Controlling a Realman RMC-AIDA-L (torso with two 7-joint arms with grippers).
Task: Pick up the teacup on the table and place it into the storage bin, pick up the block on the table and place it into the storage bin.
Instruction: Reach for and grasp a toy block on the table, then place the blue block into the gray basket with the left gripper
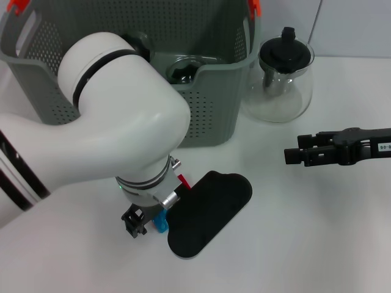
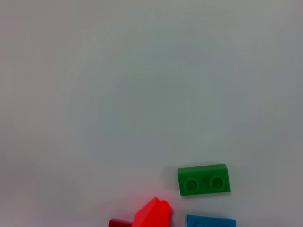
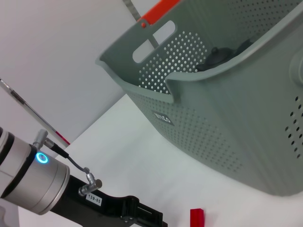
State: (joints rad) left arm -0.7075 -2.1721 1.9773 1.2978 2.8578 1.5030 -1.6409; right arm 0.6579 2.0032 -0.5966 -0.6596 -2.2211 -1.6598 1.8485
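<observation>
Grey and perforated, the bin (image 1: 211, 116) stands at the back of the table (image 1: 305, 232), and a dark teacup (image 1: 183, 70) already sits inside it near the front wall. A glass teapot (image 1: 282, 76) with a black lid stands just beside the bin's right wall.

Low over the near table, the left gripper (image 1: 146, 223) points down among the blocks; its own arm hides the fingers, so whether they are apart or together cannot be told. A blue block (image 1: 160, 223) shows right at the gripper, a sliver of red (image 1: 183, 180) just behind it. From the left wrist, a green block (image 2: 204, 179) lies flat (two studs up), its long axis running across that picture, with a blue one (image 2: 210, 221) and red pieces (image 2: 152, 215) close by.

On the left gripper's right is its own black oval wrist camera housing, stretched diagonally.

Right gripper (image 1: 293, 155) hovers well off to the right, pointing inward, jaws open, with bare table between it and the housing.
</observation>
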